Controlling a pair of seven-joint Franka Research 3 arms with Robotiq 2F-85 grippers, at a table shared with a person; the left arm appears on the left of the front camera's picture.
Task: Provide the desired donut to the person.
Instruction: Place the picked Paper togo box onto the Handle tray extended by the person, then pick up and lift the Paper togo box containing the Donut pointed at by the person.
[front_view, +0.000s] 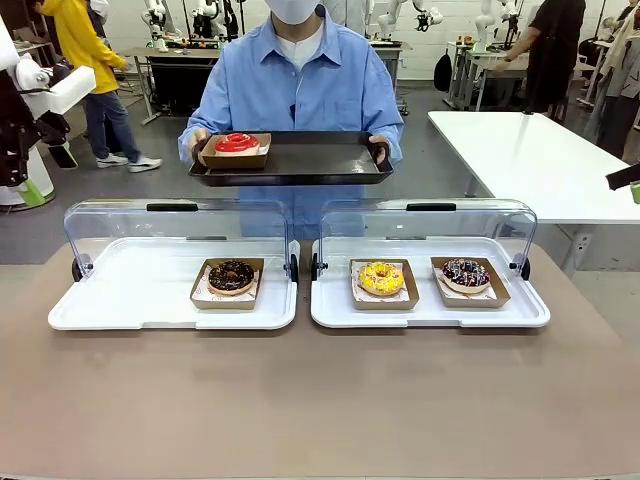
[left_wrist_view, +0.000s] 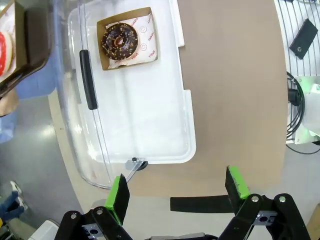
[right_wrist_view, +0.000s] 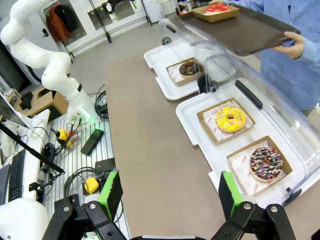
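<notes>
The person stands at the far side holding a dark tray with a red donut in a cardboard box at its left end. On the table, the left white tray holds a chocolate donut. The right white tray holds a yellow donut and a dark donut with coloured sprinkles. My left gripper hangs open above the table's left end, off the tray's corner. My right gripper is open, high above the table's right end.
Both clear lids stand raised at the far side of the trays. The brown table's near half is bare. A white table stands at the back right. Cables and boxes lie on a rack beside the table.
</notes>
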